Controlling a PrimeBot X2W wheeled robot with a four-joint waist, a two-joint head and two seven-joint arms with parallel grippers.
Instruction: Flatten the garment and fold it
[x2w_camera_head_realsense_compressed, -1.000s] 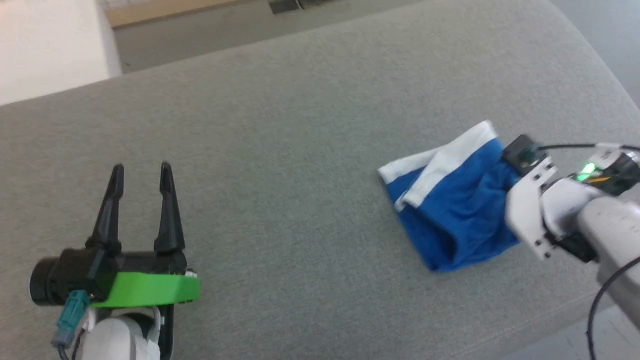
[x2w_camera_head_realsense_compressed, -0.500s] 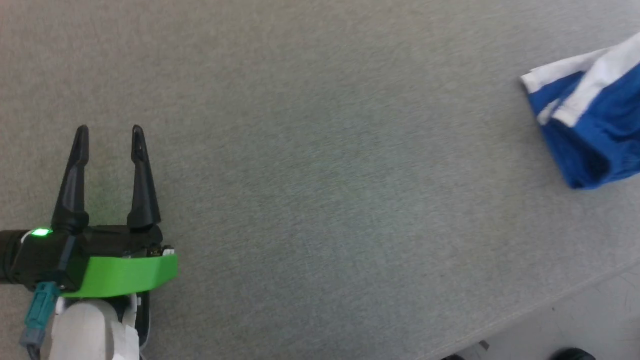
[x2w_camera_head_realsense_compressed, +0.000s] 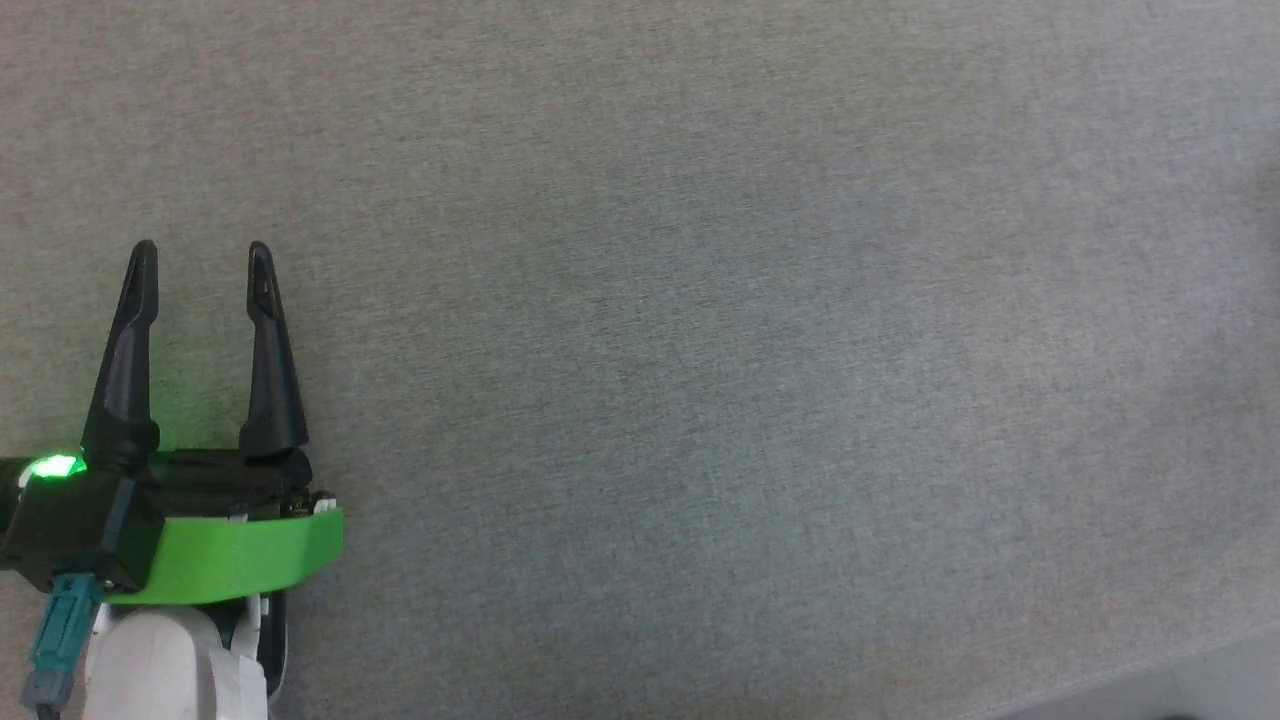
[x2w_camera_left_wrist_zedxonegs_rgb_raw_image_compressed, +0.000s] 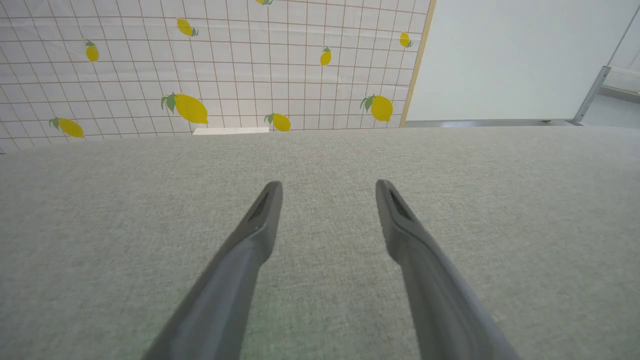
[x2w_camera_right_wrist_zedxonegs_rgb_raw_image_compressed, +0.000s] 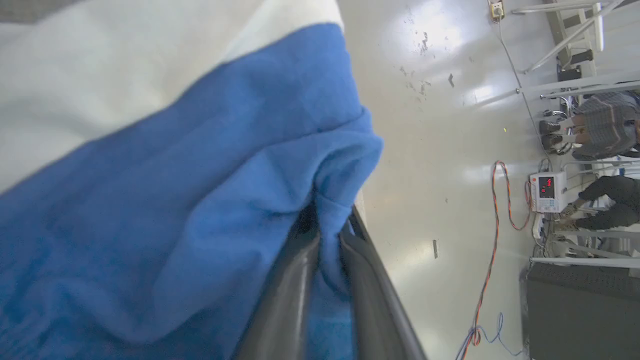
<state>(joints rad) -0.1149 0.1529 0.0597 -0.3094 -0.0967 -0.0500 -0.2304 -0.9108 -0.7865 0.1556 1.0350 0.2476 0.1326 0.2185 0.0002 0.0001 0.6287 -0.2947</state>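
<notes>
The left gripper (x2w_camera_head_realsense_compressed: 201, 250) has two long, tapering black fingers (x2w_camera_head_realsense_compressed: 272, 385) on a black block (x2w_camera_head_realsense_compressed: 205, 478) — with a glowing green light (x2w_camera_head_realsense_compressed: 55, 467), a bright green band (x2w_camera_head_realsense_compressed: 240, 555), a teal plug (x2w_camera_head_realsense_compressed: 62, 630) and a white forearm (x2w_camera_head_realsense_compressed: 160, 662).

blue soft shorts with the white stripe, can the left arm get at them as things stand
Probably not yet: the left gripper hangs open over the grey fabric surface, while the bright blue soft shorts sit between the fingers of the slightly open right gripper, and how far apart the two are cannot be told.
</notes>
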